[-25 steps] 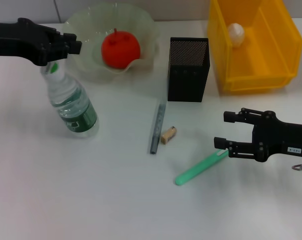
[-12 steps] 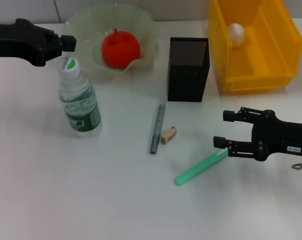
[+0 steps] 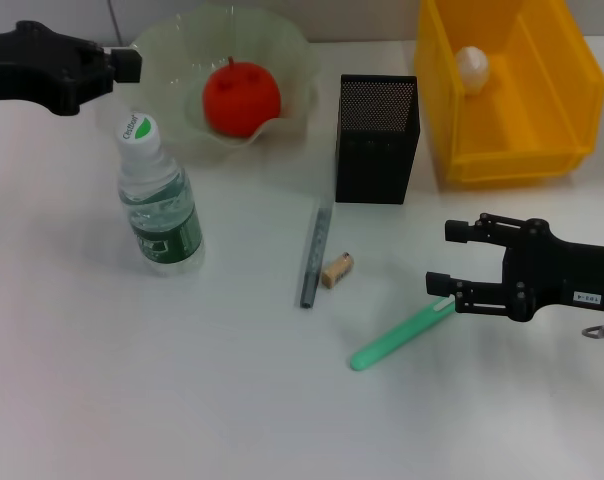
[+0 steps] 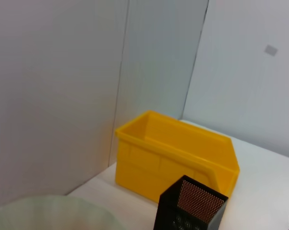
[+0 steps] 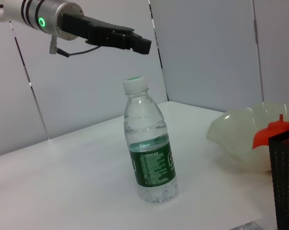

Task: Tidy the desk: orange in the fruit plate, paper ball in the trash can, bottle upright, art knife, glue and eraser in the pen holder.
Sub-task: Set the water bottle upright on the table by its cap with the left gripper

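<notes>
The bottle (image 3: 160, 210) stands upright on the desk (image 3: 132, 380), free of both grippers; the right wrist view shows this bottle (image 5: 148, 153) too. My left gripper (image 3: 127, 65) hovers shut above and behind its cap. The orange (image 3: 242, 97) lies in the fruit plate (image 3: 282, 40). The paper ball (image 3: 471, 65) rests in the trash can (image 3: 572, 110). In front of the pen holder (image 3: 377, 140) lie the grey art knife (image 3: 315, 257), the eraser (image 3: 337, 270) and the green glue stick (image 3: 402, 335). My right gripper (image 3: 444, 258) is open, with the glue's white end just beside its nearer finger.
The pen holder stands between the fruit plate and the trash can at the back. In the left wrist view the trash can (image 4: 173, 153) and pen holder (image 4: 190, 211) sit against a white wall.
My left gripper let go of the bottle's cap and drew back up and to the left. The bottle went from tilted to upright. The right arm has not moved.
</notes>
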You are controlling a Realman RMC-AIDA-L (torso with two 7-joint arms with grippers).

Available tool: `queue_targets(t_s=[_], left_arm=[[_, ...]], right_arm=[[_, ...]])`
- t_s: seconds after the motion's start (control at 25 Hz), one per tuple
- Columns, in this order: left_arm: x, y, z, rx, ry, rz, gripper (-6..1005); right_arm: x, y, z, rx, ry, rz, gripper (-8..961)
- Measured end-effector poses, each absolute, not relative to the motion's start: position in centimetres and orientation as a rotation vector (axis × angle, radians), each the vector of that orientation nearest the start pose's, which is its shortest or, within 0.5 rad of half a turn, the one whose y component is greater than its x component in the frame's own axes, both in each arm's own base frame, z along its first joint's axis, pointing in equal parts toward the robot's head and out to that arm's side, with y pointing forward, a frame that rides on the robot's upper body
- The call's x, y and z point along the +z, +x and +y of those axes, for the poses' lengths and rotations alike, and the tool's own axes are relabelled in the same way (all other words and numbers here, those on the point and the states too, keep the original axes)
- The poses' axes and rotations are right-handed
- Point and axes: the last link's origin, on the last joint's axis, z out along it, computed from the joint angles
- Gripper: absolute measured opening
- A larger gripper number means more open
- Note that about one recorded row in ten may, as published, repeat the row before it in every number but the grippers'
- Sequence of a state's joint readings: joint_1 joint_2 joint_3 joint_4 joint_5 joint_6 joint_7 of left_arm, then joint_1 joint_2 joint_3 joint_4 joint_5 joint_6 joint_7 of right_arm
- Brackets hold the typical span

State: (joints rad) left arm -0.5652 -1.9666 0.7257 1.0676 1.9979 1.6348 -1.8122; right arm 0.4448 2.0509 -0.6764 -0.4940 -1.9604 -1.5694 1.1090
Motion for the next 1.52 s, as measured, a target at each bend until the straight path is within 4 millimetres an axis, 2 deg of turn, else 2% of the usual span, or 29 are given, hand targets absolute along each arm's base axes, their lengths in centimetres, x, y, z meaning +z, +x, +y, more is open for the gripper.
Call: queue_targets(t_s=[0.44, 0.48, 0.52, 0.76, 0.8, 0.88, 0.96, 1.52], left_arm=[[11.2, -22.3, 36.7, -0.572, -2.615, -0.625, 50], [11.3, -22.7, 35.5, -0.673, -2.631, -0.598, 55], [11.0, -23.0, 34.9, -0.701, -2.636, -0.549, 60], [10.4, -23.5, 34.4, -0.716, -2.634, -0.508, 208], [8.5, -24.6, 33.9, -0.737, -2.640, -0.482, 233], [7.8, -25.2, 34.0, -0.739, -2.627, -0.484, 324], [7.6, -25.6, 34.2, -0.727, -2.614, -0.485, 415], [6.7, -26.6, 34.1, -0.702, -2.592, -0.474, 812]], right_arm=[[-1.3, 29.6, 29.4, 0.736, -2.707, 0.531, 775], [-1.3, 29.5, 29.5, 0.736, -2.707, 0.531, 775], [-1.3, 29.5, 29.5, 0.736, -2.707, 0.531, 775], [-1.4, 29.2, 29.7, 0.741, -2.714, 0.537, 775], [-1.4, 29.2, 29.7, 0.741, -2.715, 0.538, 775], [-1.4, 29.2, 29.8, 0.741, -2.715, 0.544, 774], [-1.3, 29.2, 29.8, 0.741, -2.715, 0.549, 774], [-1.4, 29.0, 29.9, 0.745, -2.719, 0.561, 774]])
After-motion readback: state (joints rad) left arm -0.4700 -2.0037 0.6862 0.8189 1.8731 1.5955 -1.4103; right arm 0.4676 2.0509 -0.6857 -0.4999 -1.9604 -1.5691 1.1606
